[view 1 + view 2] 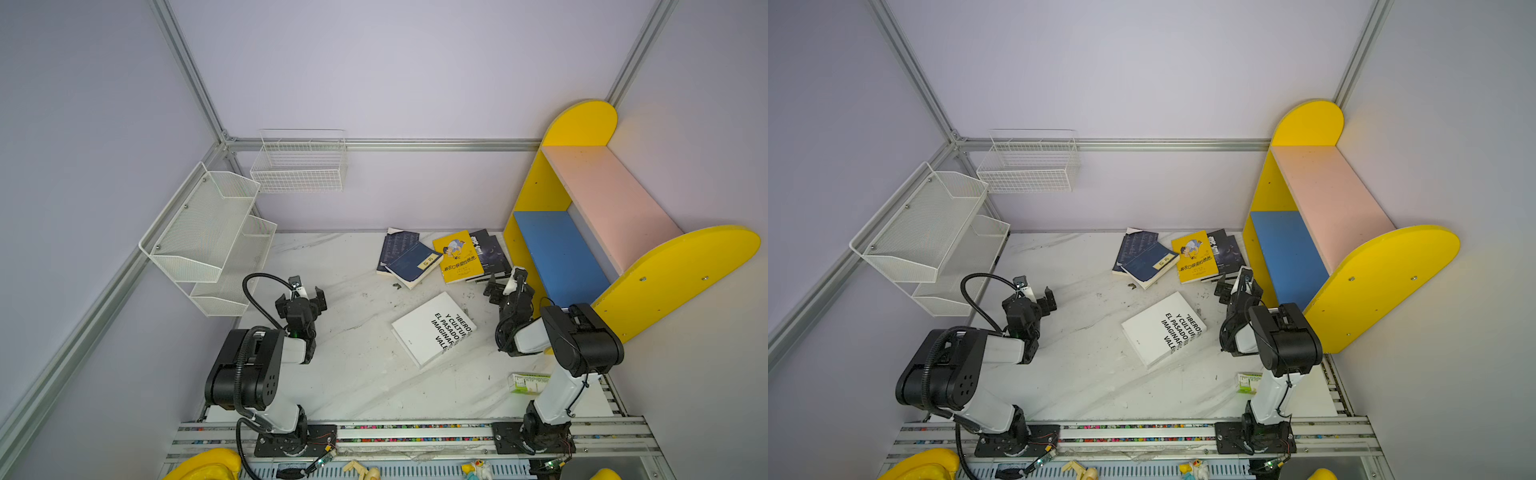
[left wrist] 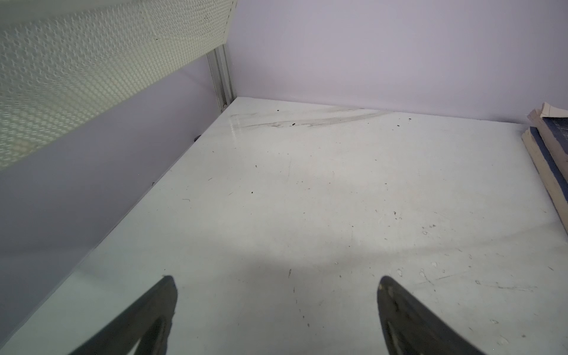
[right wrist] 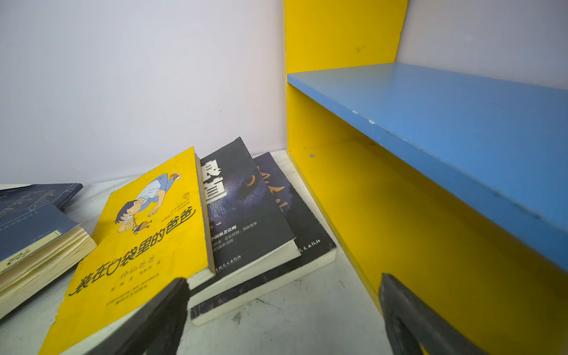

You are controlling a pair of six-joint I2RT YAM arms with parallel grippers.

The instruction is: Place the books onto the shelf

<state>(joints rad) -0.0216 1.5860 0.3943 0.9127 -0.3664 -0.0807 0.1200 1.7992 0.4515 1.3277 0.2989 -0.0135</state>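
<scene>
We are just starting: the books (image 1: 409, 262) lie on the table (image 1: 353, 374) by the bare shelf (image 1: 598, 199), left claw (image 1: 301, 297) and right claw (image 1: 505, 282) gape empty, so we think the right should next pinch the yellow book (image 1: 457, 255).

Your black-and-white left arm (image 1: 266, 357) sits folded low, and its black left gripper (image 1: 302, 292) points toward the back, jaws spread wide and empty. Your right arm (image 1: 575, 338) stretches forward, and its right gripper (image 1: 505, 282) also gapes, holding nothing.
</scene>
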